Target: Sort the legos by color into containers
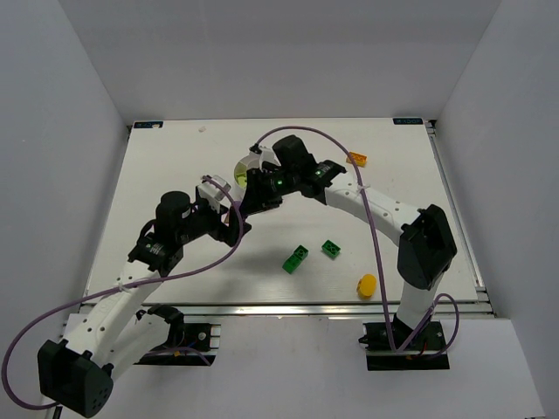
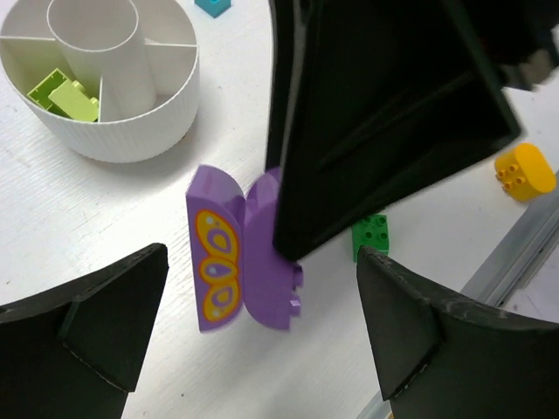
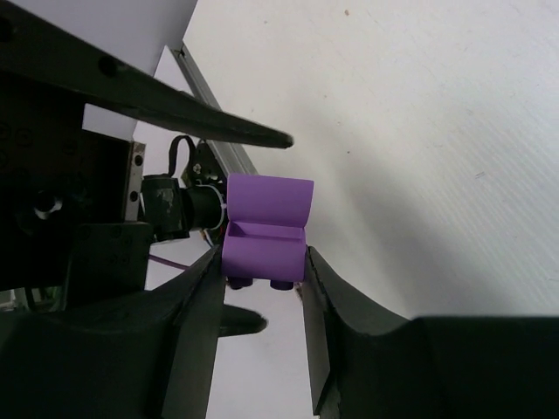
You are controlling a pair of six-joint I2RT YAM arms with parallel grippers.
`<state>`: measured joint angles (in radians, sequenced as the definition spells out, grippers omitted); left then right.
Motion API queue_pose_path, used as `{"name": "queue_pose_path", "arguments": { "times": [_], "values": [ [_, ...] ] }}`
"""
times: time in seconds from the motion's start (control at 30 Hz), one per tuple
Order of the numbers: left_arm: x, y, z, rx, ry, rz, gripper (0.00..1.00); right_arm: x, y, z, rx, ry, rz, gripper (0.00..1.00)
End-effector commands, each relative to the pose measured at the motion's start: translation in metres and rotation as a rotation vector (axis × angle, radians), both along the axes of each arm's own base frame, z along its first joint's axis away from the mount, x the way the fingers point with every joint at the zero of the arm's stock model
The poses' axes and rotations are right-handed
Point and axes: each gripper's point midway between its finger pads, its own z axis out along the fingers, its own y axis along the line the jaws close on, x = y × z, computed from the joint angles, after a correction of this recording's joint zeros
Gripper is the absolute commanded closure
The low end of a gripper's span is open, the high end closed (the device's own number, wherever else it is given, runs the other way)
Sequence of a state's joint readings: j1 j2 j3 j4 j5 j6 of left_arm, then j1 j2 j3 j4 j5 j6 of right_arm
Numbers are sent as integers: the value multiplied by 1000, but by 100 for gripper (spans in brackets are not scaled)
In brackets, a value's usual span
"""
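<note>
Lighting is bright and even; shadows on the table (image 1: 175, 166) are soft. The right wrist fingers (image 3: 367, 349) are possibly defocused.

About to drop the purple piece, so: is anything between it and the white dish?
Nothing visible does. In the left wrist view the purple piece, held by the right gripper, is beside the white dish with only bare table between. The open left gripper is not between them.
</note>
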<state>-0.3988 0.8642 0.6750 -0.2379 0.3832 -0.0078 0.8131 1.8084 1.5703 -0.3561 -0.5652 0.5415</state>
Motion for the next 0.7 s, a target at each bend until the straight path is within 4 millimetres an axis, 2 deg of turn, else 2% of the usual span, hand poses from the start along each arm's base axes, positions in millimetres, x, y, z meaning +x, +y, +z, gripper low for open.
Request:
{"name": "queue_pose_path", "arguments": {
  "times": [0.0, 0.07, 0.17, 0.2, 0.37, 0.43, 0.47, 0.5, 0.57, 0.6, 0.67],
  "values": [
    [-4, -9, 39, -70, -71, -39, 2, 14, -7, 28, 70, -108, 0, 100],
    [-7, -10, 46, -89, -69, -45, 2, 28, -17, 27, 62, -160, -8, 100],
    [-13, -6, 66, -127, -69, -38, 2, 39, -31, 29, 63, -239, 27, 100],
    [-18, -5, 74, -140, -77, -42, 2, 49, -42, 32, 64, -261, 15, 100],
    [-37, -12, 86, -214, -34, -95, 2, 48, -71, 38, 129, -391, 168, 100],
    [-46, -19, 88, -254, 4, -135, 4, 40, -82, 43, 182, -438, 253, 100],
    [-49, -22, 89, -271, 12, -156, 5, 37, -87, 45, 214, -536, 333, 100],
    [-55, -28, 96, -307, 5, -205, 6, 17, -92, 48, 271, -527, 421, 100],
    [-61, -36, 97, -361, 33, -255, 7, 7, -97, 48, 303, -570, 486, 100],
    [-67, -40, 99, -377, 44, -303, 7, -6, -102, 49, 340, -608, 568, 100],
    [-68, -45, 96, -386, 64, -333, 6, -18, -103, 48, 378, -614, 627, 100]
  ]
}}
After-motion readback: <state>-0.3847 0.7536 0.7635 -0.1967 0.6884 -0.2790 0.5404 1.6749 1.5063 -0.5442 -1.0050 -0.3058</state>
